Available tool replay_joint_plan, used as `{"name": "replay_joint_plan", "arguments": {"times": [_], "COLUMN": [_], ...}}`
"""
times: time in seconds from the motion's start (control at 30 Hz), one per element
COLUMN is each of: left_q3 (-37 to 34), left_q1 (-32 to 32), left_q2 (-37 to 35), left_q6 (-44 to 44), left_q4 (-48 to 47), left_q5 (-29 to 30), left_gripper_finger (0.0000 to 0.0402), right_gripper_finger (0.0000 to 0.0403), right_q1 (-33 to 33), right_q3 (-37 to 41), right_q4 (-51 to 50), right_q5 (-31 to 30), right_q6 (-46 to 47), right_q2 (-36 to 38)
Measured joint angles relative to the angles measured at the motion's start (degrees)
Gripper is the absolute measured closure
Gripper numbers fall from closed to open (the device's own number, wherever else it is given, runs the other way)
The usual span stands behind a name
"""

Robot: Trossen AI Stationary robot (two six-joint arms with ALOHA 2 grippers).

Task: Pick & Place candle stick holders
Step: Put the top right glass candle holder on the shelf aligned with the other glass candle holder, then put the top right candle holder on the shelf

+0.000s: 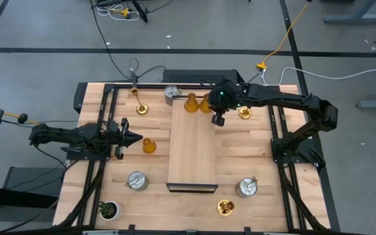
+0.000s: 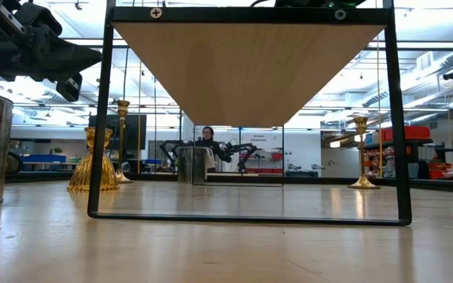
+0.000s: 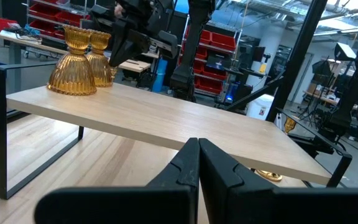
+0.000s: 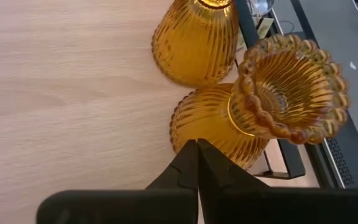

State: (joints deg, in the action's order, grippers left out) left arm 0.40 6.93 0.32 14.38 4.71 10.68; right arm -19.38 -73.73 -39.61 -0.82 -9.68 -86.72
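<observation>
Tools both pinched together, empty: right tool [image 1: 219, 120] beside 2 amber holders [image 1: 198, 103], left tool [image 1: 136, 138] waiting.

Two amber holders [image 1: 198, 103] crowd the raised shelf's [image 1: 192, 156] far end (remainder bare).

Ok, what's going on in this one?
Two amber holders stand together at the far end of the raised wooden shelf. The right gripper hovers shut just beside them, holding nothing. A third amber holder waits on the table by the shut left gripper. Gold and silver holders are scattered around.
</observation>
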Motion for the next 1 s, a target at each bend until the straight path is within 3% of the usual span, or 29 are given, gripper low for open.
{"name": "replay_joint_plan", "arguments": {"times": [0.6,1.0], "left_q3": [0.0,0.0], "left_q1": [0.0,0.0], "left_q2": [0.0,0.0], "left_q6": [0.0,0.0], "left_q4": [0.0,0.0], "left_q5": [0.0,0.0], "left_gripper_finger": [0.0392,0.0392], "right_gripper_finger": [0.0400,0.0381], "right_q1": [-0.5,-0.7], "right_q3": [0.0,0.0], "right_q4": [-4.1,-5.2], "right_q5": [0.2,-3.3], "right_q6": [0.3,0.2], "right_q2": [7.2,7.9]}}
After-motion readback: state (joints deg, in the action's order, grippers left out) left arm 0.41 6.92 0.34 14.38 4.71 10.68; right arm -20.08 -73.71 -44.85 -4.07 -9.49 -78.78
